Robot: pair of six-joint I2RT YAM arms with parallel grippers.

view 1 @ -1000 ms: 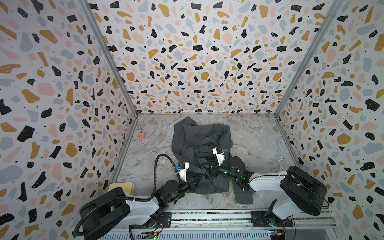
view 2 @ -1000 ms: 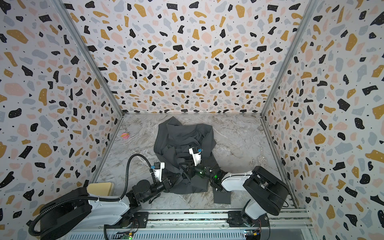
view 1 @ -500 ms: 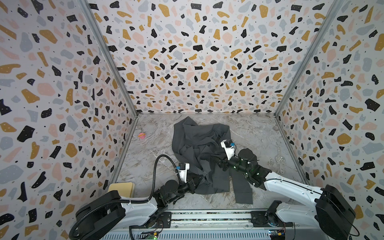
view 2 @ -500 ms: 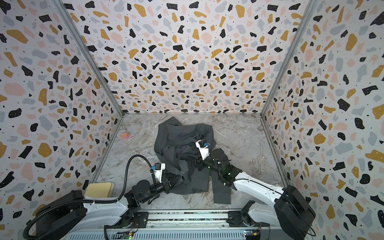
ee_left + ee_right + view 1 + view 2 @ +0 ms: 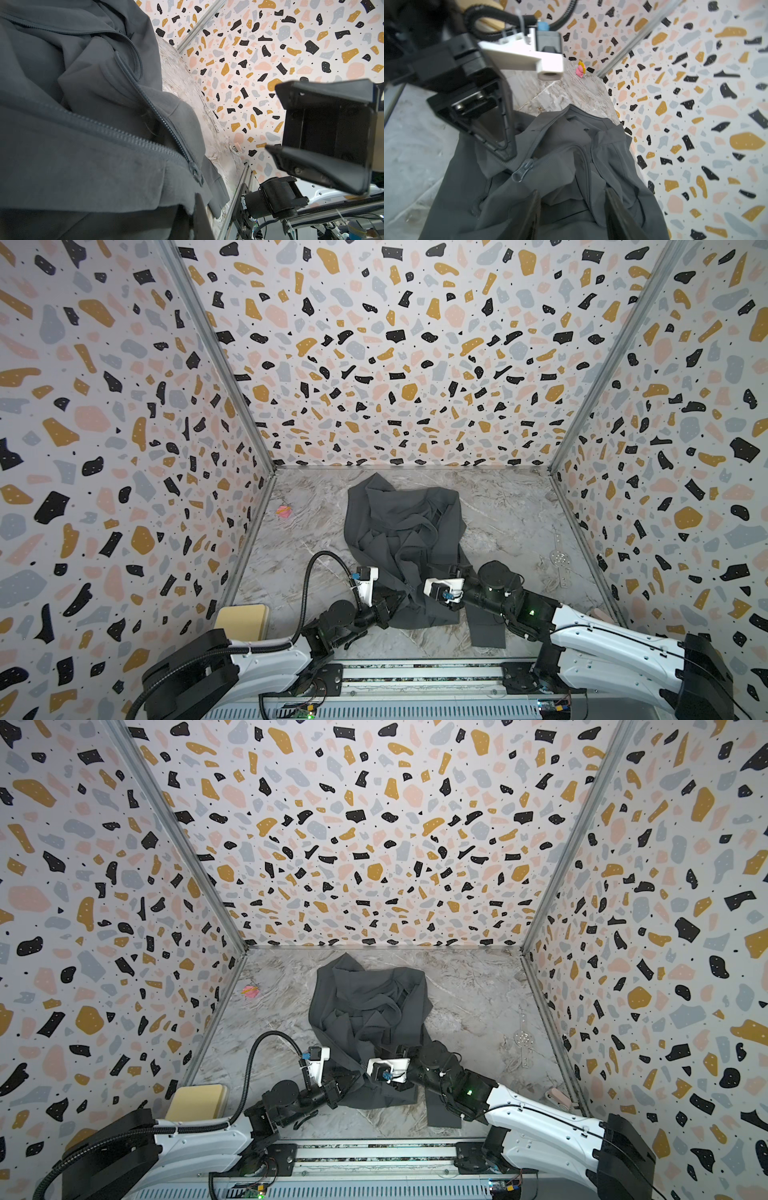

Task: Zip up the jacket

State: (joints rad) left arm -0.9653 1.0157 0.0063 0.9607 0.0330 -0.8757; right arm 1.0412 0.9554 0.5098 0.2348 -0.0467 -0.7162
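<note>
I read the jacket [image 5: 399, 531] [image 5: 365, 1002] as a crumpled dark grey heap on the middle of the marble tabletop [image 5: 507, 510], with its upper part toward the back wall and its hem toward the rail at the front. One loose strip of the same fabric [image 5: 486, 628] runs forward from the heap and passes under the right arm. The left gripper [image 5: 395, 600] [image 5: 506, 154] is pinched closed on the hem, and its fingertips sit just beside the zipper slider [image 5: 522, 169] [image 5: 195, 172]. The slider is low on the jacket, close to the hem. Above it the two rows of zipper teeth [image 5: 124, 135] split apart, so the front is open for most of its length. The right gripper [image 5: 573, 193] hangs over the near part of the heap on the other side of the slider, facing the left gripper. Its jaws stand at a moderate gap and grip nothing. In the left wrist view both of its fingers [image 5: 324, 89] show against the wall, apart from the cloth. In the right wrist view I cannot tell whether its fingertips touch the fabric. A small pink object [image 5: 284, 511] lies near the left wall, well apart from the jacket. A tan block [image 5: 243, 620] sits at the front left, beside the left arm.
</note>
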